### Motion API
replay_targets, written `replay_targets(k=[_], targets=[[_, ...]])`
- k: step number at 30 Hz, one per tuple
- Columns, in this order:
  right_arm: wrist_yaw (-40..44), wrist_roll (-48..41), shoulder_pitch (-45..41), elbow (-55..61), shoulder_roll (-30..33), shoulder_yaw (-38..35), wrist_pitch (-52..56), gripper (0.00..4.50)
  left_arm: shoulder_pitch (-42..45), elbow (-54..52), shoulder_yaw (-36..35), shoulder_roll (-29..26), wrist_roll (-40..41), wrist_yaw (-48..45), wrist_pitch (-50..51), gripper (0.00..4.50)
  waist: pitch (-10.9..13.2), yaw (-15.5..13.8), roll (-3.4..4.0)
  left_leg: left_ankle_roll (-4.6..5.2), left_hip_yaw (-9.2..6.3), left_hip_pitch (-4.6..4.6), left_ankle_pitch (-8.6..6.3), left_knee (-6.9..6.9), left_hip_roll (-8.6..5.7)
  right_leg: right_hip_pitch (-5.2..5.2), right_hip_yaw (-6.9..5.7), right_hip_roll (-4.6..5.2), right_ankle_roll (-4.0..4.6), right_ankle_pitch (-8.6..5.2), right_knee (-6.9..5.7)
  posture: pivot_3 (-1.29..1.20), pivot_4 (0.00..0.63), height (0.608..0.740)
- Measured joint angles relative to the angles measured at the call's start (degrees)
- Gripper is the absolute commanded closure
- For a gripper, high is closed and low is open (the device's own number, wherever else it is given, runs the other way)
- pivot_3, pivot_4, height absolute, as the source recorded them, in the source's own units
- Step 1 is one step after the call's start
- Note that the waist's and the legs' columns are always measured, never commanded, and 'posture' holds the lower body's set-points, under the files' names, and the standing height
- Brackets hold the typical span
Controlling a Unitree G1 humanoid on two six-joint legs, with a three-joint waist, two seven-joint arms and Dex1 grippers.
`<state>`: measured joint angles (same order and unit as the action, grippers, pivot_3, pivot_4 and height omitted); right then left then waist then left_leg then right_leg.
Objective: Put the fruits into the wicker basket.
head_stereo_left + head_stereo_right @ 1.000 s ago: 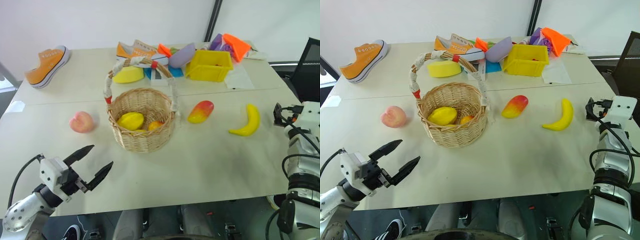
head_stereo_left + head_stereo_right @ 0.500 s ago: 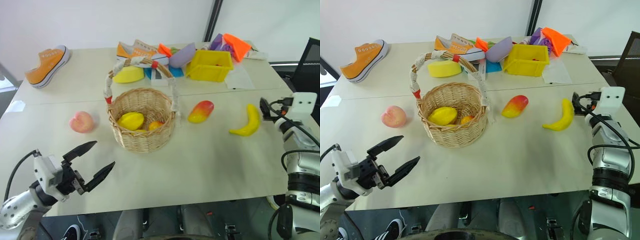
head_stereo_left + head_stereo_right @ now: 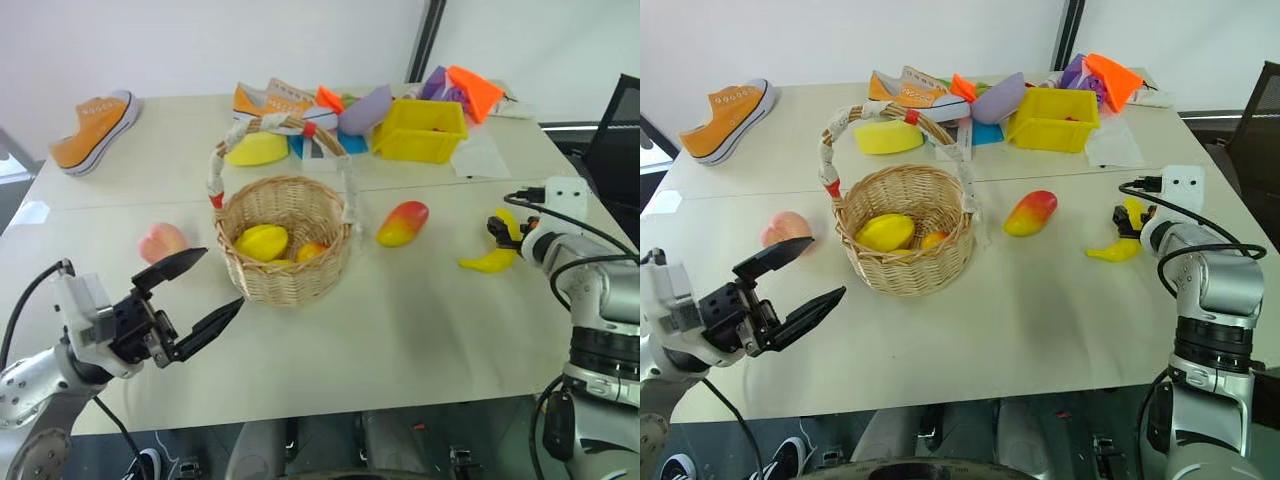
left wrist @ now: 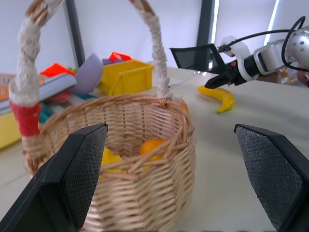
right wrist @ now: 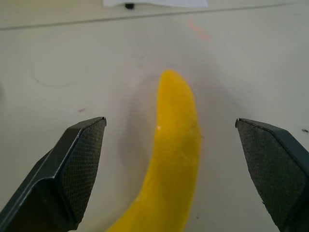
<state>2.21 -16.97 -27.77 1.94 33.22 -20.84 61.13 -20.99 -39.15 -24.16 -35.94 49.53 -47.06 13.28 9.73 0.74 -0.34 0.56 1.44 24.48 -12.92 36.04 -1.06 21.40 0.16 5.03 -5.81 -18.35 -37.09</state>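
Three toy fruits lie loose on the pale table (image 3: 420, 330): one pink-orange round peach (image 3: 160, 241), one red-and-yellow mango (image 3: 401, 222) and one curved yellow banana (image 3: 489, 259). One round tan wicker basket (image 3: 283, 240) with a tall cloth-wrapped handle stands between the peach and the mango, with yellow and orange pieces already in its bowl. Two orange sneakers sit at the far side, one alone at far left (image 3: 94, 131), the other (image 3: 268, 99) beside one yellow plastic bin (image 3: 419, 130).

Left gripper (image 3: 195, 295) hangs with fingers spread wide and empty, near the basket and in front of the peach. Right gripper (image 3: 1127, 219) is likewise spread and empty, right at the banana's far end.

From the head, the right fingers largely hide behind the wrist; the right wrist view shows the banana between them, untouched. The left wrist view looks across the basket to the right gripper.
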Motion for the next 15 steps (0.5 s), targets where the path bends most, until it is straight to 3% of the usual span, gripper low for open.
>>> replay_targets(k=[6, 15], targets=[[-1.14, 0.05, -2.25, -0.11, -1.35, -0.51, 1.72, 0.01, -0.14, -0.61, 0.08, -1.79, 7.46, 0.99, 5.58, 0.0, 0.0, 0.32, 0.0, 0.01, 0.01, -0.03, 0.01, 0.07, 0.0, -0.04, 0.01, -0.01, 0.0, 0.0, -0.03, 0.0, 0.15, 0.74], [-1.43, 0.1, -2.8, 0.21, -3.39, -0.79, 5.45, 0.01, 1.03, -1.42, 0.46, -2.28, 6.04, 0.7, 6.4, 0.0, 0.0, 0.12, 0.01, 0.01, 0.01, -0.02, 0.01, 0.06, 0.0, -0.03, 0.01, -0.02, 0.02, -0.01, -0.02, 0.0, 0.15, 0.74]])
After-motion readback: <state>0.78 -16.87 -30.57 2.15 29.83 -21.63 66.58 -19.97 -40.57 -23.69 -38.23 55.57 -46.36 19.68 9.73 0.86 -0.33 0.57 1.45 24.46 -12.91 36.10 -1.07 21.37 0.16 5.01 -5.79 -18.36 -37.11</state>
